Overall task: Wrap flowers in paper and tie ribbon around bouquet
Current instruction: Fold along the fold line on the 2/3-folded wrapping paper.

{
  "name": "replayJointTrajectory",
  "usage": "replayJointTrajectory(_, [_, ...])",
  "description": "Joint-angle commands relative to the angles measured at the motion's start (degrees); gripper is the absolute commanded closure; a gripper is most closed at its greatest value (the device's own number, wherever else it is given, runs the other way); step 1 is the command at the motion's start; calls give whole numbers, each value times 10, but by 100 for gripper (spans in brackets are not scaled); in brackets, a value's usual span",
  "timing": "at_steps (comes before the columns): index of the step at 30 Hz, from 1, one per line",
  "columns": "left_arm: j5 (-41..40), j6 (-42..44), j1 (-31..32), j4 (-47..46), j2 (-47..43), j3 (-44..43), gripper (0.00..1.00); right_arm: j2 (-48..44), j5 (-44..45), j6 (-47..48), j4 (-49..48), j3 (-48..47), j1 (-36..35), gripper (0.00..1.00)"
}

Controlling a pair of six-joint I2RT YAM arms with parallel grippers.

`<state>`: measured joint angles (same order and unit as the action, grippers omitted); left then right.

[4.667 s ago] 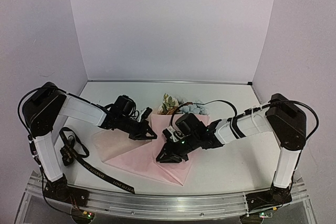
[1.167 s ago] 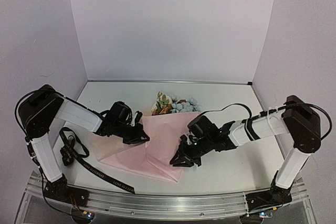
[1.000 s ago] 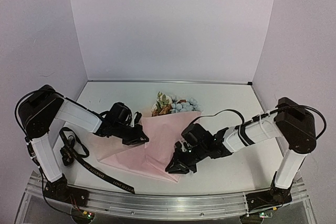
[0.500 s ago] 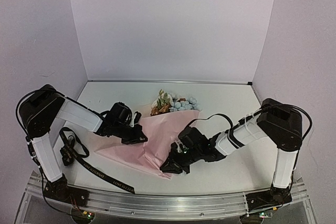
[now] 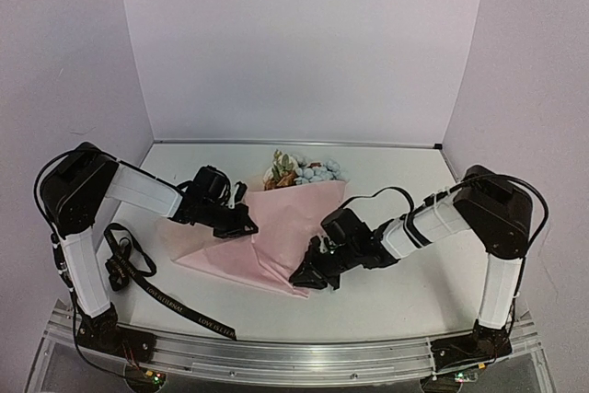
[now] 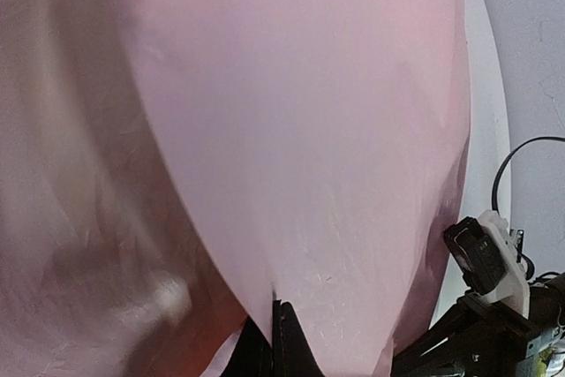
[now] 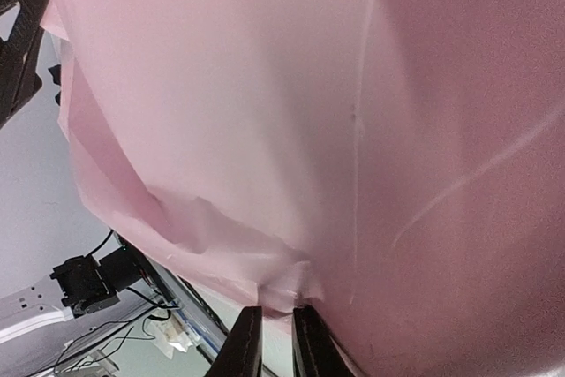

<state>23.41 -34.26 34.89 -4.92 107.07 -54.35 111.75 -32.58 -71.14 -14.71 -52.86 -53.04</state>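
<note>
one tool is clenched on the paper point(image 5: 281, 227). my left tool point(image 5: 241, 225) pins its left fold so the sheet can't slide on the bench point(image 5: 405, 292). my right tool point(image 5: 306, 276) is slightly open at the near corner. the flowers point(image 5: 304, 172) poke out toward the far edge, and the ribbon point(image 5: 161, 296) lies by the near left corner. against the earlier frames, the spread sheet has narrowed into a cone.

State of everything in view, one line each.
flowers: lying down, blooms past the paper's far edge
paper: folded over the flowers
ribbon: lying loose, untied
left end effector: shut on the paper
right end effector: slightly open at the paper's near edge
</note>
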Motion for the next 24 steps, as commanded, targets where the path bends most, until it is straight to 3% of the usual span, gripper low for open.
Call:
replayJointTrajectory(1, [18,14,-3,3,4,-18,100,-43,5,50,119,-42,2,87])
replayJointTrajectory(12, [23,13,-3,0,7,-21,100,27,-33,42,143,-159,1,87])
replayJointTrajectory(24, [9,12,-3,11,3,-19,98,100,-28,26,129,-182,-12,88])
